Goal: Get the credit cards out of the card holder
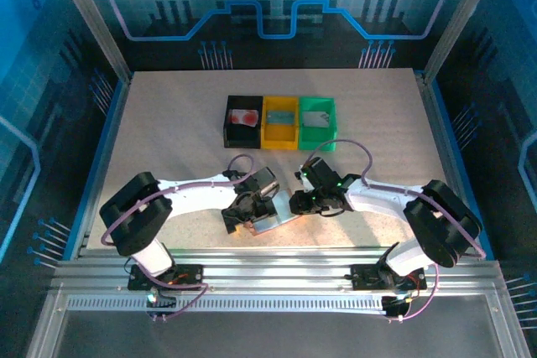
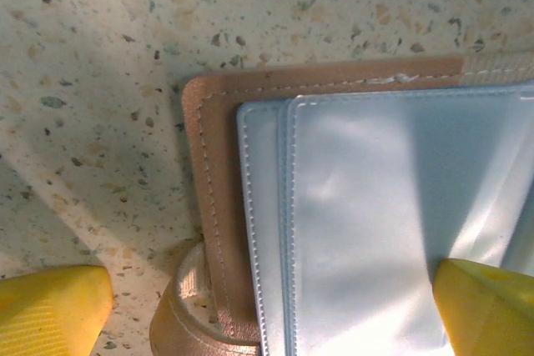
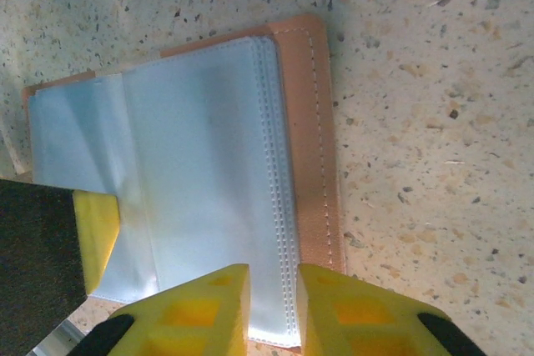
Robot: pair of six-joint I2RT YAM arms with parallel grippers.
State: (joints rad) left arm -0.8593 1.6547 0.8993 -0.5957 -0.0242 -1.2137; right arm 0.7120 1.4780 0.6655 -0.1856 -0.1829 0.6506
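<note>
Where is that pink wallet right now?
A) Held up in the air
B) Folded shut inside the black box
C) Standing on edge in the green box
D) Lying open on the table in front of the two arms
D: the card holder lies spread open with its grey-blue lining facing up, flat on the speckled table.

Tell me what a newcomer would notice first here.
The salmon card holder lies open at the near edge of the table, pale blue lining up, left gripper and right gripper at it. Farther back stands a row of three bins: black bin, yellow bin, green bin.
</note>
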